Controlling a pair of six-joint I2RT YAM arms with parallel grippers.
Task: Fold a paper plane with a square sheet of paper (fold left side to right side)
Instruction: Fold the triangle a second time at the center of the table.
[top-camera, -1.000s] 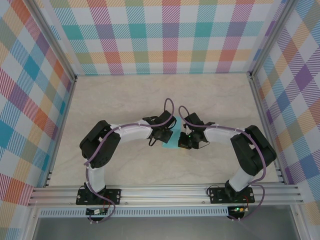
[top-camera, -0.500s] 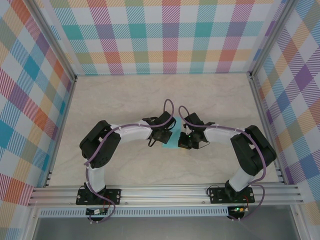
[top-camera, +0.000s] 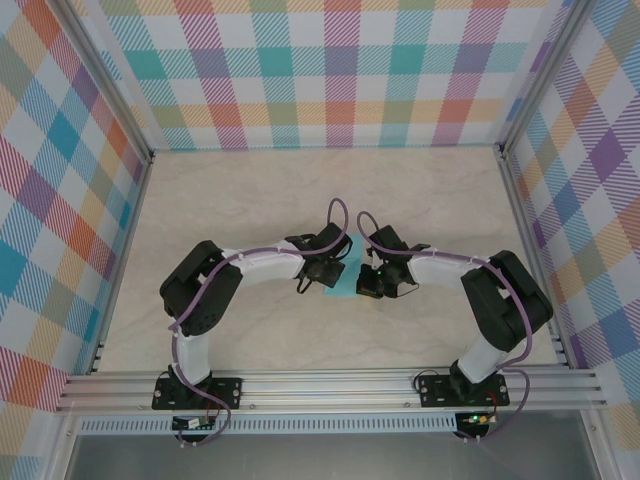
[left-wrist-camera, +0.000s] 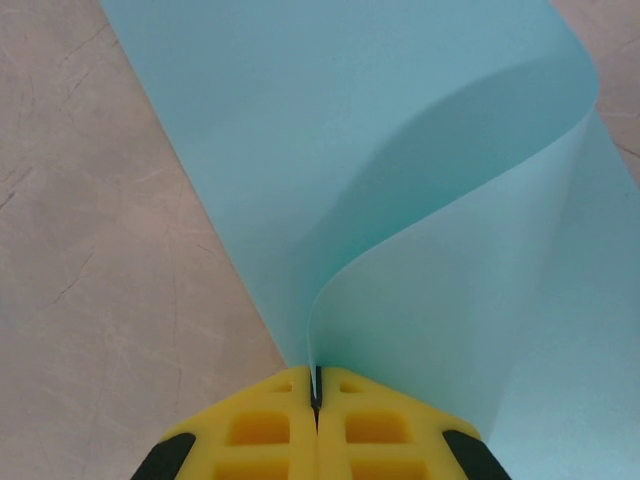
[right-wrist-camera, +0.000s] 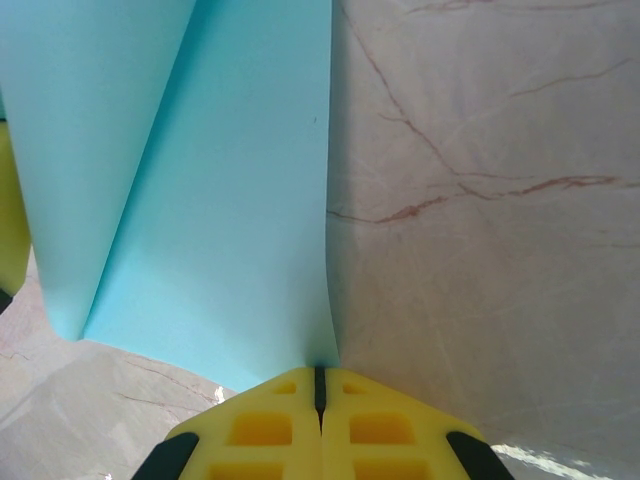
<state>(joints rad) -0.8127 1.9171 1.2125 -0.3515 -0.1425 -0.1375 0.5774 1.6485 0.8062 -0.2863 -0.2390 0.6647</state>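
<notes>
No movement since the earlier frames: both arms and the paper are held where they were, mid-table.
The square sheet of paper (top-camera: 342, 289) is seen on the table (top-camera: 250, 190) between the two wrists and partly covered by them. One edge is pinched in the fully closed yellow tips of the left gripper (left-wrist-camera: 316, 385), and the sheet is curled up from there in a smooth bend. Another edge is pinched by the right gripper (right-wrist-camera: 320, 385), also closed tight, with marble surface exposed just beside it.
</notes>
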